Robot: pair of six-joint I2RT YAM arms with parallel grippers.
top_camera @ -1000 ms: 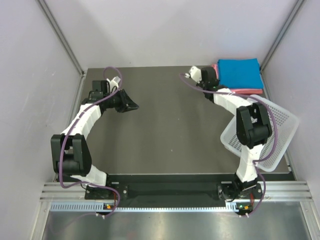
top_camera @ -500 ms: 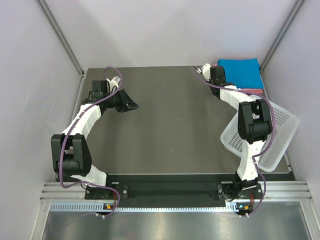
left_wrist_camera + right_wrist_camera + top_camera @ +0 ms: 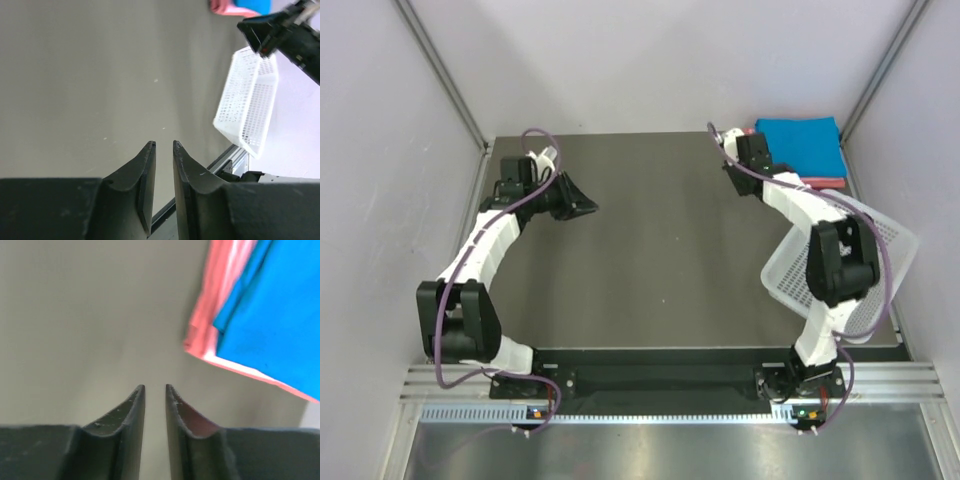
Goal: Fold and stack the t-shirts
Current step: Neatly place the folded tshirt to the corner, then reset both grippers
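A folded bright blue t-shirt [image 3: 801, 146] lies on top of folded pink t-shirts [image 3: 817, 183] in the table's far right corner. In the right wrist view the blue shirt [image 3: 272, 315] and the pink edge under it [image 3: 212, 315] lie ahead and to the right of the fingers. My right gripper [image 3: 756, 158] [image 3: 155, 387] is just left of the stack, apart from it, jaws almost together and empty. My left gripper [image 3: 588, 210] [image 3: 164, 144] hovers over bare table at the left, jaws almost together and empty.
A white perforated basket [image 3: 865, 265] stands tilted at the right edge of the table, beside my right arm; it also shows in the left wrist view [image 3: 250, 105]. Grey walls close in both sides and the back.
My right gripper has moved a little toward the front and turned. The left arm has shifted only slightly.
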